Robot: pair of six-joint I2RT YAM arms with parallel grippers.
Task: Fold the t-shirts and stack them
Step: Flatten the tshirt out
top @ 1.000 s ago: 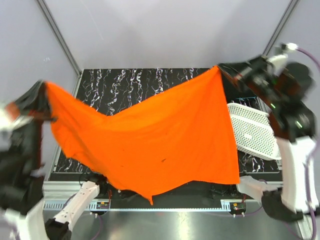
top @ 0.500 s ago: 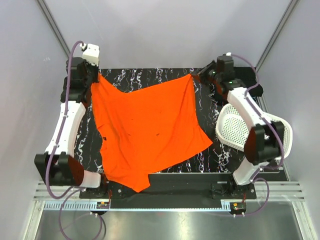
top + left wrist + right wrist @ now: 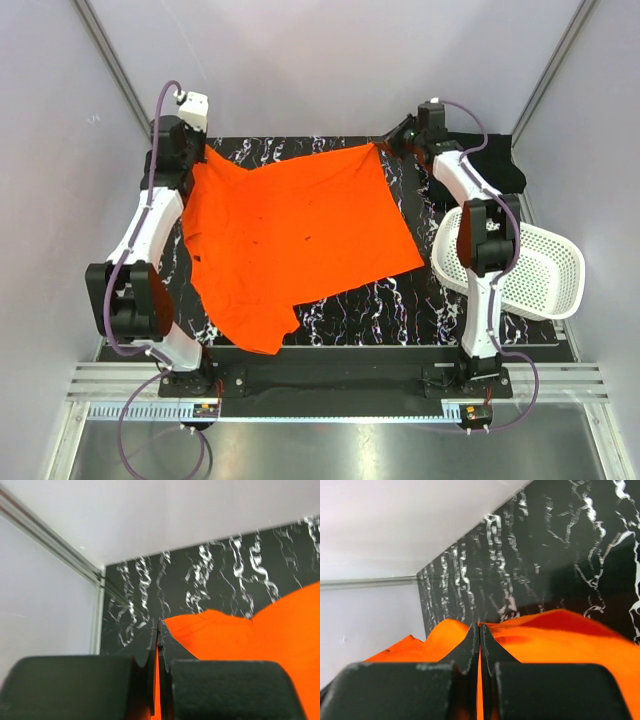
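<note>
Top view: orange t-shirt (image 3: 290, 240) is held spread open over the table (image 3: 400, 300), no fold made; left gripper (image 3: 190, 160) and right gripper (image 3: 385, 148) each sit at a far corner of it. The dark heap (image 3: 505, 175) behind the right arm, beyond the basket (image 3: 530, 270), is likely the black t-shirt, so I'd say we're at lay-out with folding and stacking all left. Left wrist: left gripper (image 3: 159, 630) jaws fully closed, pinching the orange t-shirt (image 3: 250, 645) edge well above the table. Right wrist: right gripper (image 3: 480, 630) jaws fully closed, orange t-shirt (image 3: 560, 640) clamped between them.
</note>
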